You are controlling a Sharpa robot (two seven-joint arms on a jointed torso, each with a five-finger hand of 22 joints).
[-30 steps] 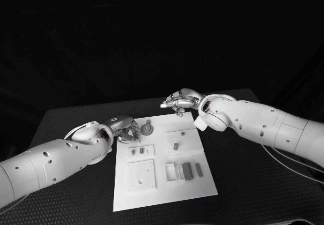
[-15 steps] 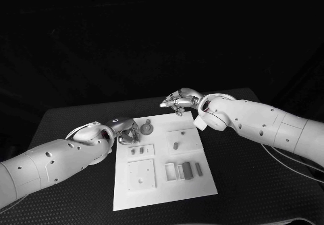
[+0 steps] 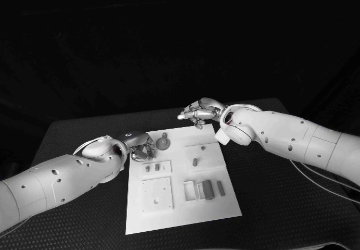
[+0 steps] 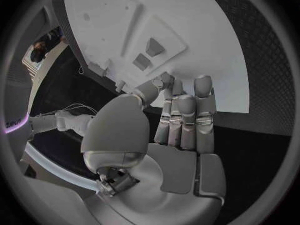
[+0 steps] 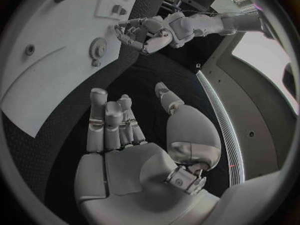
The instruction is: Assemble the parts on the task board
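Our left hand [image 3: 139, 146] hovers at the board [image 3: 183, 216], nearly closed, seemingly gripping something; our right hand hovers, fingers apart, seemingly holding nothing. Loose parts [image 3: 209, 190] lie unassembled; most work remains.

A black desk [image 3: 82, 130] with a finely textured top fills the lower half of the head view. Behind it, from 9 through 12 to 3 o'clock, hangs a dark, faintly creased backdrop [image 3: 180, 47]. Light falls from above onto the desk.
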